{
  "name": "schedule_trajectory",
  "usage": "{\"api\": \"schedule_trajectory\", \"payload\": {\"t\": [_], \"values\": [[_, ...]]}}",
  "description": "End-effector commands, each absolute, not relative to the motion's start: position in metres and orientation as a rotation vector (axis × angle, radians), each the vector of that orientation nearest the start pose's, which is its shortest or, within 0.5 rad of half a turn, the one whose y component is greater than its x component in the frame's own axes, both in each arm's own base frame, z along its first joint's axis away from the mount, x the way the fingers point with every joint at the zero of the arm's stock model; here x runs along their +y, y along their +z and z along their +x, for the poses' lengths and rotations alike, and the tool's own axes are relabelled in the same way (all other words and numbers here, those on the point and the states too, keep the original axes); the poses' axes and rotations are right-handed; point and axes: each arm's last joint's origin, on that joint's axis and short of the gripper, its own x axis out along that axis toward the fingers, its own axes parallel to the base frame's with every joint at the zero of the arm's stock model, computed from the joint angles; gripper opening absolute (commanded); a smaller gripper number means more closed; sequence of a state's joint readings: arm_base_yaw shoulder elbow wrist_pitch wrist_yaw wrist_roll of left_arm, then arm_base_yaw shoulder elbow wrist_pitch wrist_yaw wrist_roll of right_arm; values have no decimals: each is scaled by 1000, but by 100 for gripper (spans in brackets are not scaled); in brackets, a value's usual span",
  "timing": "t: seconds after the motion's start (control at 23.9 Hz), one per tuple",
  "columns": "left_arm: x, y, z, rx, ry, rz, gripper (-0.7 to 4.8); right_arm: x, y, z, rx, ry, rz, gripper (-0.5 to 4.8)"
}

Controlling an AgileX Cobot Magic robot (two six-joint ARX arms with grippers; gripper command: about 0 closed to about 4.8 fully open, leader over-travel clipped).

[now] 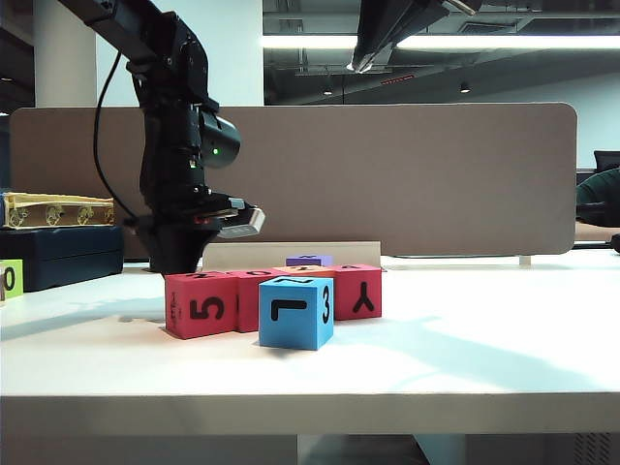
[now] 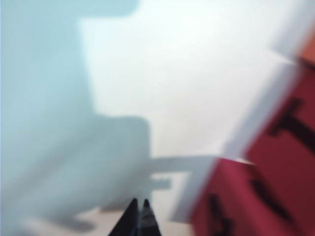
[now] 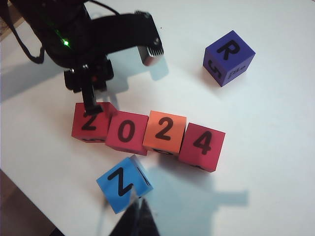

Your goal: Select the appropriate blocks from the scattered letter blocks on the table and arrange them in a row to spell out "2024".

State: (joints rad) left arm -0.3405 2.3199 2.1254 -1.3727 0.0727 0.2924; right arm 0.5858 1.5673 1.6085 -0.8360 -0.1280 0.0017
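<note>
Four blocks stand in a row on the white table (image 3: 275,147) and read 2024 from above: red 2 (image 3: 87,124), red 0 (image 3: 127,132), orange 2 (image 3: 165,132), red 4 (image 3: 202,146). From the front the row shows a red block marked 5 (image 1: 201,304) and one marked Y (image 1: 360,293). My left gripper (image 3: 93,109) is shut and empty, its tips at the back edge of the red 2 block; in its own blurred view the gripper (image 2: 139,202) sits beside a red block (image 2: 266,187). My right gripper (image 3: 140,212) hangs shut high above the blue block.
A blue block (image 1: 295,312) (image 3: 123,183) stands just in front of the row. A purple block (image 3: 229,57) (image 1: 309,260) lies behind it. A brown divider panel (image 1: 407,174) closes the back. At far left are a yellow-green cube (image 1: 10,279) and stacked boxes (image 1: 58,237).
</note>
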Motion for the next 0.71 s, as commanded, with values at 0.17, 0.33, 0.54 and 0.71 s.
{"api": "schedule_trajectory", "payload": {"t": [0.17,0.33,0.54,0.71], "values": [[-144,268,427,1340,-348,450,-6,175,368,286,753,624,-189,-3],[-131,304,414,1267,-324,392,-6,162,353,308,797,561,-175,-3],[-125,339,401,1153,-444,274,-6,151,334,330,850,517,-159,-3],[-112,358,403,1027,-411,244,-6,144,314,349,893,499,-137,-3]]}}
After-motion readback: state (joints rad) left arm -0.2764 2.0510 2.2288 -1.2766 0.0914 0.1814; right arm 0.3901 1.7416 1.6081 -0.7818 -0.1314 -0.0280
